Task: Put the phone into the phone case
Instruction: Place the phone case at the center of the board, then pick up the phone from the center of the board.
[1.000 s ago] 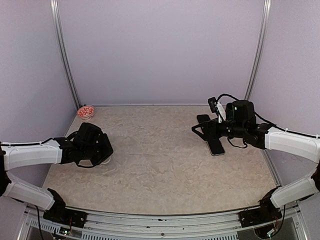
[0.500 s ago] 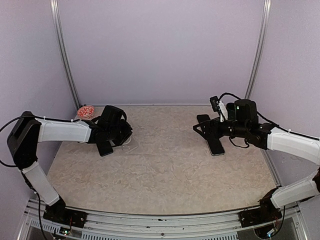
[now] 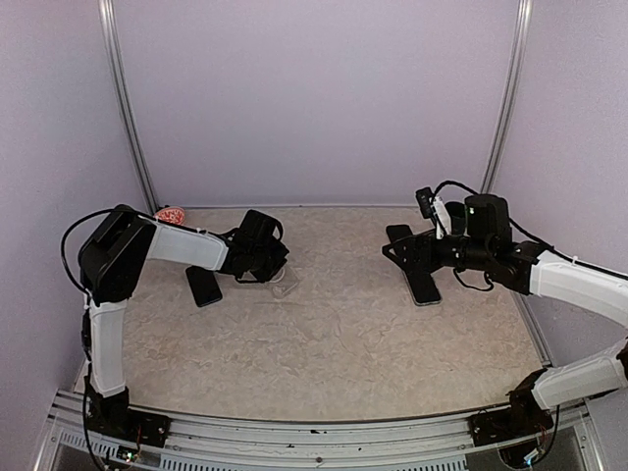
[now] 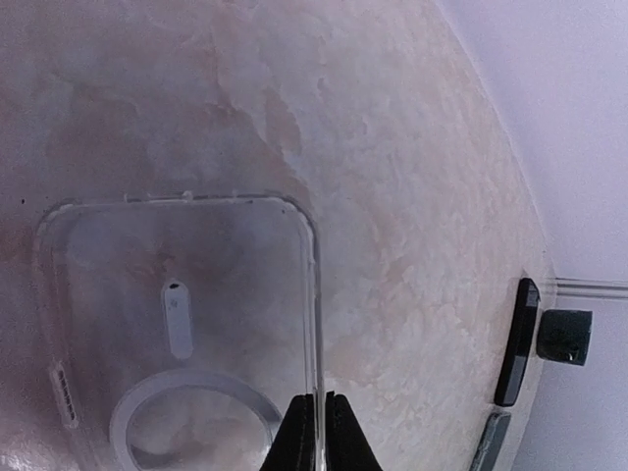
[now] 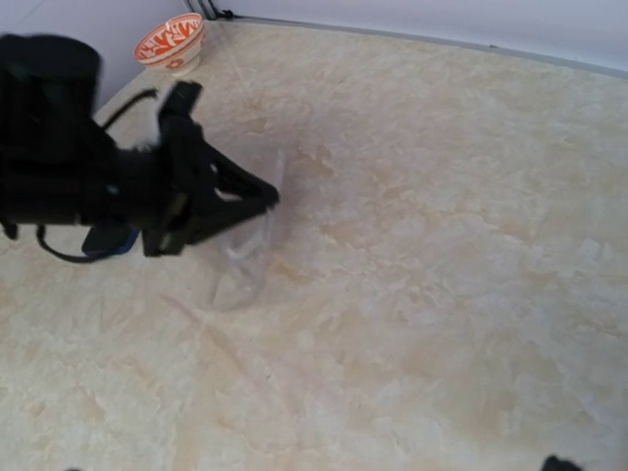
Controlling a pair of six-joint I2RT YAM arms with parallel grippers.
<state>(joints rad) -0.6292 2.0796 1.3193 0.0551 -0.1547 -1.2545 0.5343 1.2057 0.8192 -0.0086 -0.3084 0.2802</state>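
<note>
The clear case [image 3: 283, 282] is the hardest thing to read. From above it is only a faint outline on the worktop [image 3: 334, 334], and in the right wrist view it is a pale smear [image 5: 240, 265]. We cannot tell whether its far end touches the surface. The left wrist view shows it best [image 4: 186, 324], with its ring and a small slot, though its lower part is cut off by the frame.

The phone [image 3: 424, 287] lies dark and flat at the right side, with its middle hidden under the right hand [image 3: 400, 247]. A second dark slab [image 3: 204, 286] lies by the left arm [image 3: 186, 247], and it looks like another phone. A red-patterned bowl [image 3: 169, 214] in the far left corner is half hidden behind that arm. The right wrist view shows almost nothing of its own fingers, only dark scraps at the bottom edge.

The left arm reaches far in towards the middle. The left hand [image 3: 278, 267] points down and to the right, its fingers pressed together on the case's long edge [image 4: 321, 437].

The right arm [image 3: 569, 280] comes in from the right. Its hand hangs above the phone's middle with the fingers spread wide, gripping nothing. That phone and the case lie well apart.
</note>
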